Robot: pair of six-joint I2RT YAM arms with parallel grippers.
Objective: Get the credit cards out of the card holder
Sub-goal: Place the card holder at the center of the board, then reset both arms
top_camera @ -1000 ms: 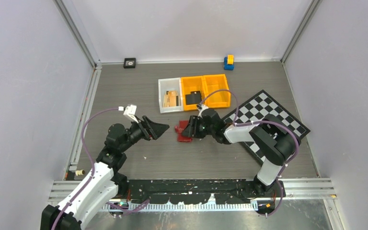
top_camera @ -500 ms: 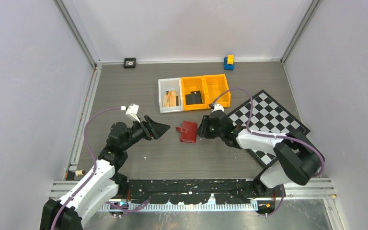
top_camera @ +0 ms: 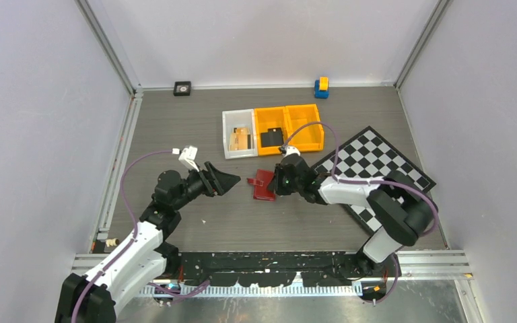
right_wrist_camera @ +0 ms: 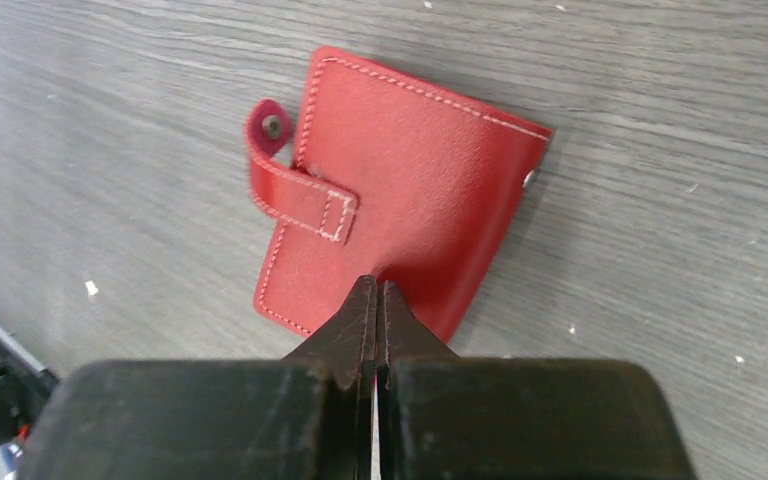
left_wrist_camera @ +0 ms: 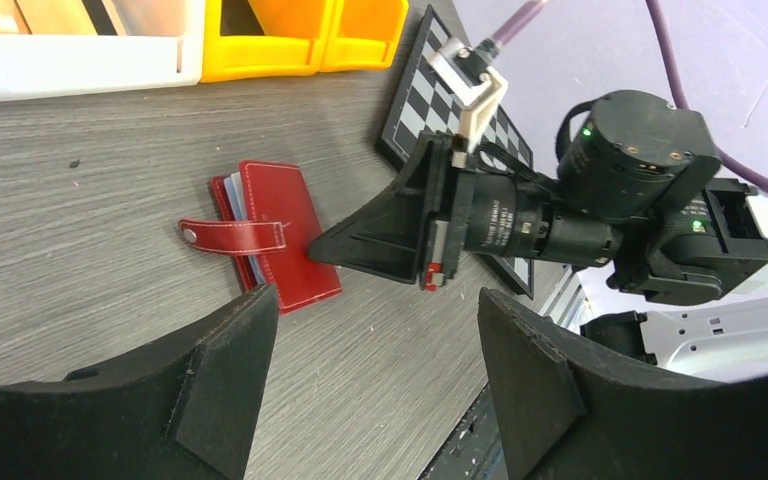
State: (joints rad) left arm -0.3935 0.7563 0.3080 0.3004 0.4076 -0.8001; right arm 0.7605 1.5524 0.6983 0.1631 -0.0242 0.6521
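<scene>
The card holder [top_camera: 264, 185] [left_wrist_camera: 280, 235] [right_wrist_camera: 400, 200] is a small red wallet lying closed and flat on the table. Its snap tab [right_wrist_camera: 300, 200] is undone and sticks out past one edge. Pale blue sleeve edges [left_wrist_camera: 222, 190] peek out of one side; the credit cards are hidden. My right gripper [top_camera: 276, 183] [left_wrist_camera: 315, 250] [right_wrist_camera: 376, 285] is shut, its joined tips resting on the wallet's cover near one edge, with nothing between them. My left gripper [top_camera: 232, 180] [left_wrist_camera: 375, 310] hangs open just left of the wallet, not touching it.
Behind the wallet stand a white bin [top_camera: 227, 134] with tan pieces and two orange bins [top_camera: 264, 124], one holding a black block. A chequered board [top_camera: 377, 161] lies to the right under my right arm. A blue-and-yellow item [top_camera: 321, 86] and a small black square [top_camera: 182, 87] sit at the back wall.
My right gripper pulled back from the wallet to the right, then returned to it and shut from half open. The wallet shifted slightly. My left arm barely moved.
</scene>
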